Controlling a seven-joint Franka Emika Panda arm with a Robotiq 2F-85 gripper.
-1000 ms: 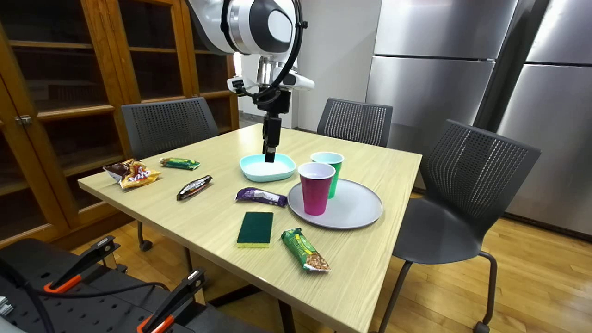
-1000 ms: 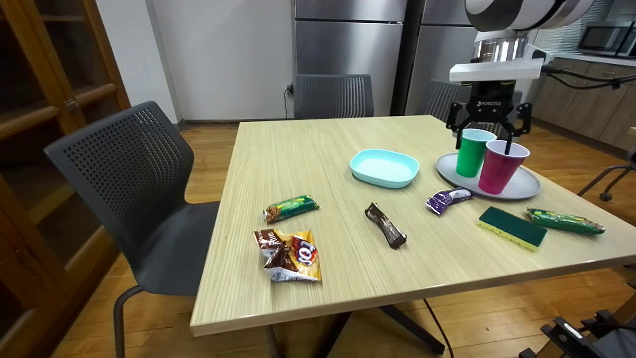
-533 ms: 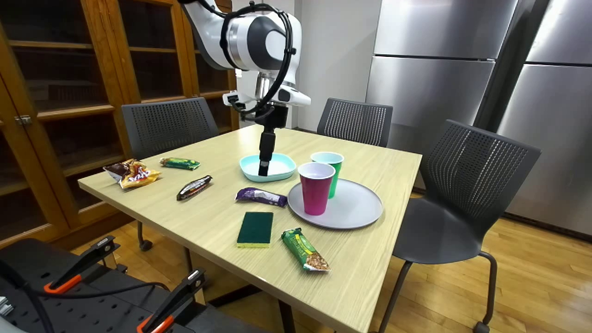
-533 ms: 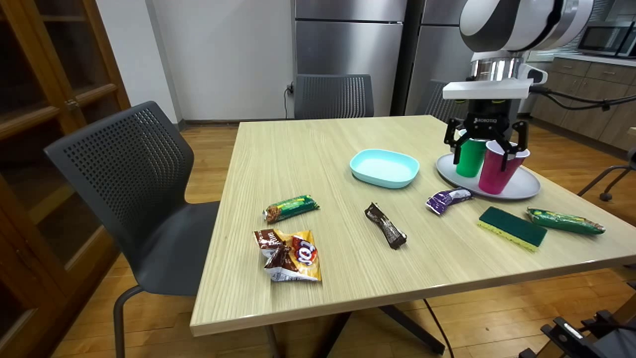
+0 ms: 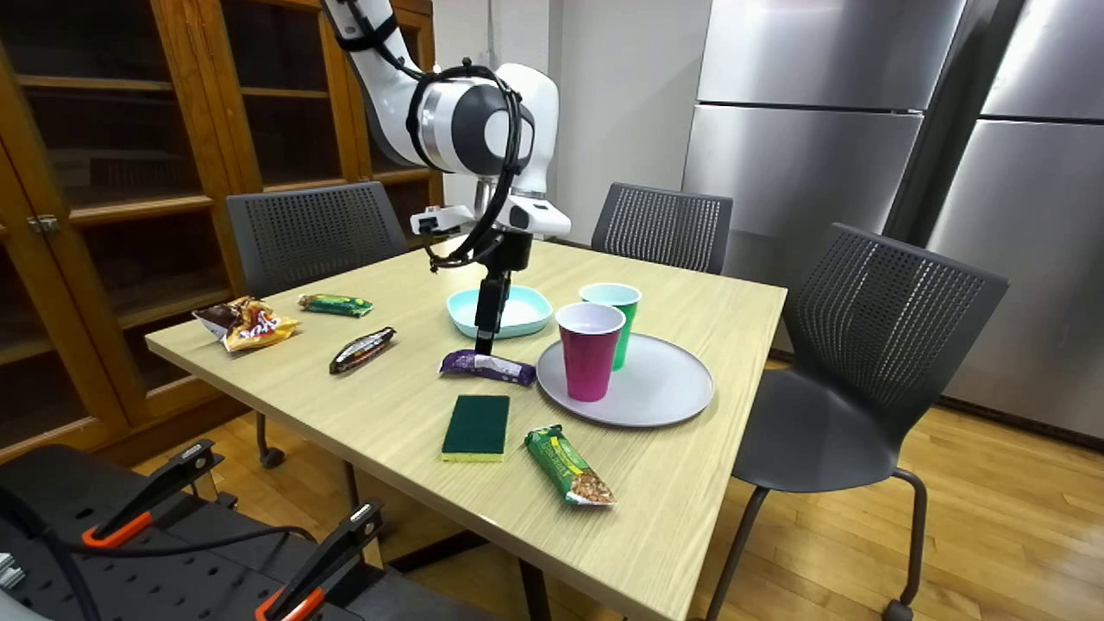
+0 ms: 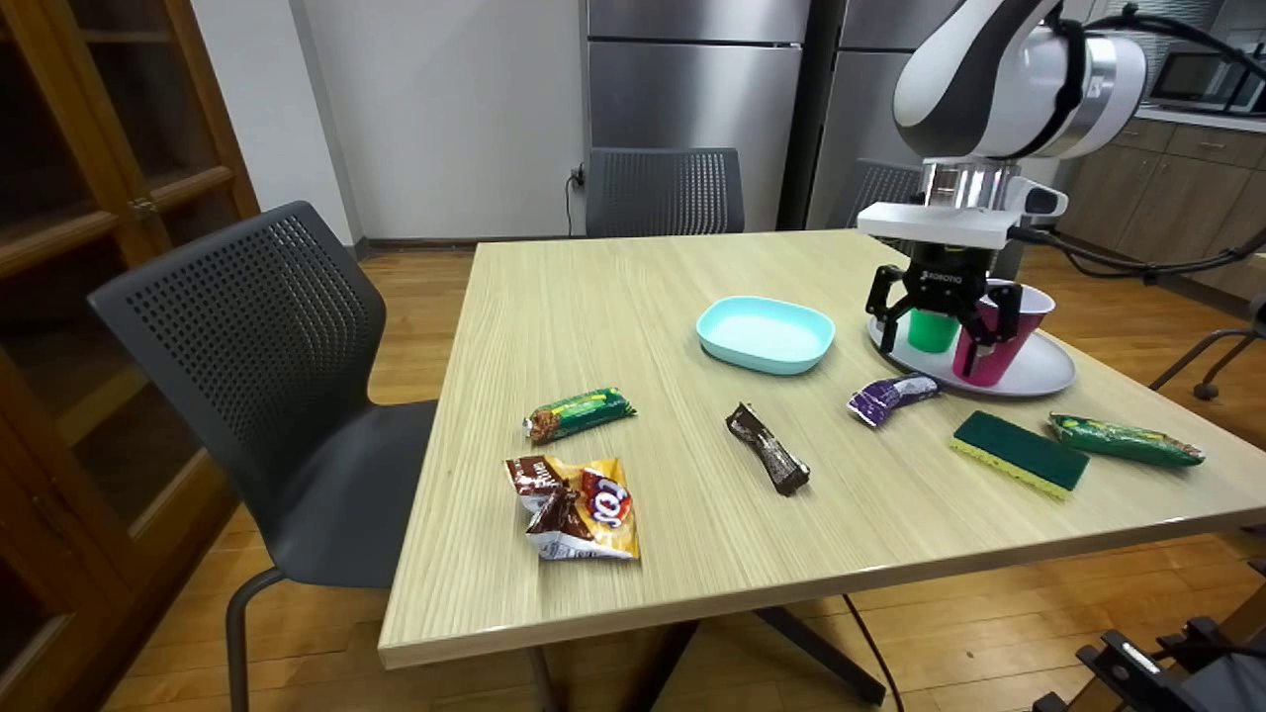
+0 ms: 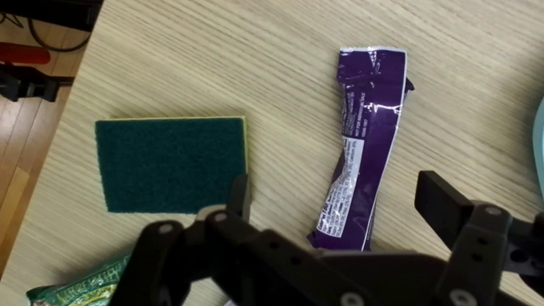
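Note:
My gripper (image 7: 340,199) stands open over the table, with nothing held. In the wrist view its fingers lie either side of a purple wrapped bar (image 7: 378,127), whose near end is hidden behind the gripper body. One of the fingertips (image 7: 240,197) overlaps the corner of a dark green sponge (image 7: 170,165) in that view. In an exterior view the gripper (image 6: 930,352) hangs above and behind the purple bar (image 6: 893,398), in front of a magenta cup (image 6: 989,341) and a green cup (image 6: 932,332). Neither finger touches the bar.
Both cups stand on a grey plate (image 5: 668,379). A pale turquoise dish (image 6: 767,334) sits beside the bar. A green wrapper (image 5: 565,466) lies past the sponge. Farther off are a black wrapper (image 6: 768,447), another green wrapper (image 6: 579,413) and a yellow-brown bag (image 6: 584,509). Chairs surround the table.
The arm has come down and toward the purple bar, from higher up to low over the bar. Its jaws have stayed open. The objects on the table have not moved.

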